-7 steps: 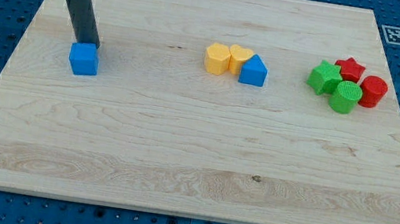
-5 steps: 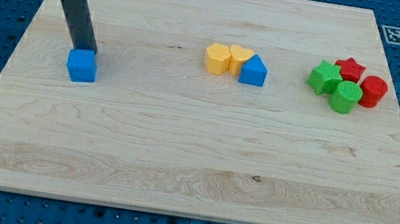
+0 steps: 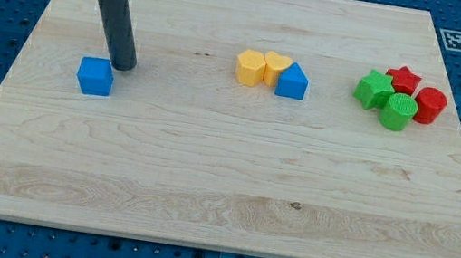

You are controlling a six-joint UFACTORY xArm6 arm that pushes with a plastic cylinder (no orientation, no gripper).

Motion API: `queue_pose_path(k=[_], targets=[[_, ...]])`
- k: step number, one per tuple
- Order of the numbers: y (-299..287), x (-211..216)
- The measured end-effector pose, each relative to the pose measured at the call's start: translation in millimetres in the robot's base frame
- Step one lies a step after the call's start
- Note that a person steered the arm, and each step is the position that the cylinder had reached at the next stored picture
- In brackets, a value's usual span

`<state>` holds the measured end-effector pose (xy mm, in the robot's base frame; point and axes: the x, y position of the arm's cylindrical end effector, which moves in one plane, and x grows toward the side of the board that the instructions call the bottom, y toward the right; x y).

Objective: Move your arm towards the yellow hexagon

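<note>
The yellow hexagon sits a little above the board's middle, touching a yellow heart on its right. A blue triangular block touches the heart's right side. My tip rests on the board at the view's left, just right of and slightly above the blue cube. It stands well to the left of the yellow hexagon.
At the view's right is a cluster: a green star, a red star, a green cylinder and a red cylinder. The wooden board lies on a blue pegboard, with a marker tag at its top right.
My tip has moved right, from just above the blue cube to its upper right side. The blue cube shifted slightly down. The other blocks have not moved.
</note>
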<state>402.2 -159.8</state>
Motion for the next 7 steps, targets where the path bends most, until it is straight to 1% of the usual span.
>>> queue_pose_path(k=[2, 4, 7], targets=[[20.0, 0.0], [32.2, 16.6], [134.5, 24.6]])
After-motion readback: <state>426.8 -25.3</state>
